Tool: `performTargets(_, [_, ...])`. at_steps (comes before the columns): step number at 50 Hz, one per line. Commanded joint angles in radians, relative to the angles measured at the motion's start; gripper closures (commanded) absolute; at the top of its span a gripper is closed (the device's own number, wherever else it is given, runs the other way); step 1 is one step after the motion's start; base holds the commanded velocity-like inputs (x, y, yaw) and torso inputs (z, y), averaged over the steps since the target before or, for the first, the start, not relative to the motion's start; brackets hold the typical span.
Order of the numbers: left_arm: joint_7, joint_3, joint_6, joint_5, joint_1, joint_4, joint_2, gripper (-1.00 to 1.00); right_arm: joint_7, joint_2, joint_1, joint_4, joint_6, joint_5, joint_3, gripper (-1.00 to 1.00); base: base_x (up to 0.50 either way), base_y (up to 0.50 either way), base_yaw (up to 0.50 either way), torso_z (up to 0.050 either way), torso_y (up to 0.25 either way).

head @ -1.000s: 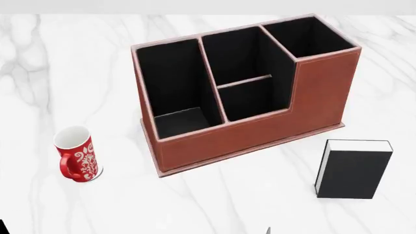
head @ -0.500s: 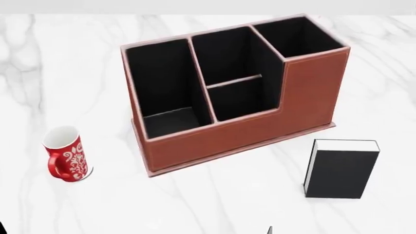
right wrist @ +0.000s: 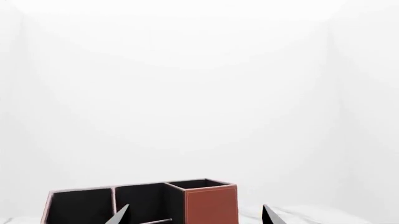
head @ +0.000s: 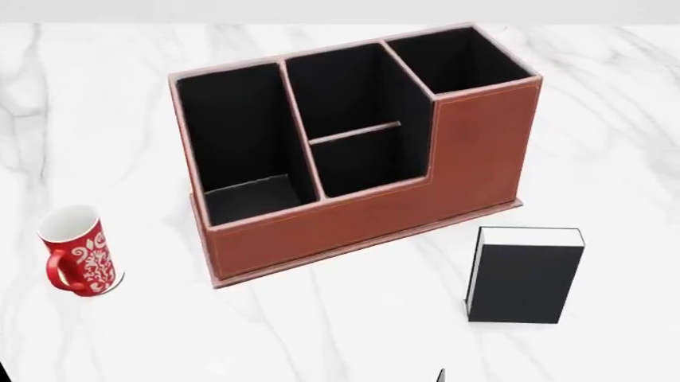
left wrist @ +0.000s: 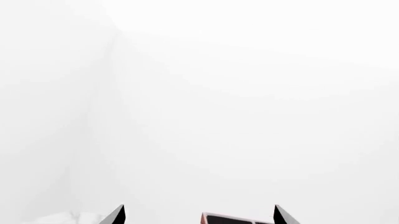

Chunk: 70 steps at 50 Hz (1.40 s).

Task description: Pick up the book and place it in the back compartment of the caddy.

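The black book (head: pixel 524 278) with white page edges stands on the marble table, in front of and to the right of the caddy, apart from it. The red-brown caddy (head: pixel 425 187) stands mid-table with its black compartments empty. Its tall end compartment is at the far right and its stepped front faces me. My left gripper (left wrist: pixel 199 215) is open and empty, only its fingertips (left wrist: pixel 118 215) showing, with the caddy's rim (left wrist: pixel 237 218) far ahead. My right gripper (right wrist: pixel 194 215) is open and empty and faces the caddy (right wrist: pixel 209 203) from a distance. The book is out of both wrist views.
A red-and-white patterned mug (head: pixel 76 253) stands on the table (head: pixel 351 334) to the left of the caddy. A dark sliver (head: pixel 440 376) shows at the head view's bottom edge. The table's far edge runs just behind the caddy.
The caddy, the book and the mug have all slid leftwards in the head view, so the view has swung to the right. None of them has moved on the table.
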<state>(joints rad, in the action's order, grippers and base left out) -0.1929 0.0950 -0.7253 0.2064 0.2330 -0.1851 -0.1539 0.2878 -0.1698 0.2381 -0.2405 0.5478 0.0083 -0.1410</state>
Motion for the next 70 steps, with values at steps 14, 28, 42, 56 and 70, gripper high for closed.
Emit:
performTargets(14, [-0.017,0.013,-0.004,0.000,0.003,-0.006,-0.015,-1.00,0.016,-0.021,0.001,-0.007,0.003,0.022,-0.012,-1.00,0.00,-0.12,0.00,0.000,0.000])
performTargets(28, [-0.028,0.019,-0.005,-0.001,0.004,-0.008,-0.022,-1.00,0.027,-0.029,0.000,-0.007,0.004,0.028,-0.016,-1.00,0.00,-0.12,0.00,0.000,0.000])
performTargets(42, [-0.035,0.026,-0.006,-0.001,0.001,-0.005,-0.029,-1.00,0.040,-0.036,-0.002,-0.011,-0.007,0.038,-0.018,-1.00,0.00,-0.12,0.00,0.000,0.000])
performTargets(56, [-0.044,0.032,-0.005,-0.004,0.001,-0.005,-0.035,-1.00,0.048,-0.043,-0.001,-0.012,-0.001,0.043,-0.023,-1.00,0.00,-0.13,0.00,0.000,0.000])
performTargets(70, [-0.053,0.036,-0.009,-0.002,0.001,-0.007,-0.042,-1.00,0.059,-0.048,-0.001,-0.011,0.004,0.043,-0.028,-1.00,0.00,-0.13,0.00,0.000,0.000])
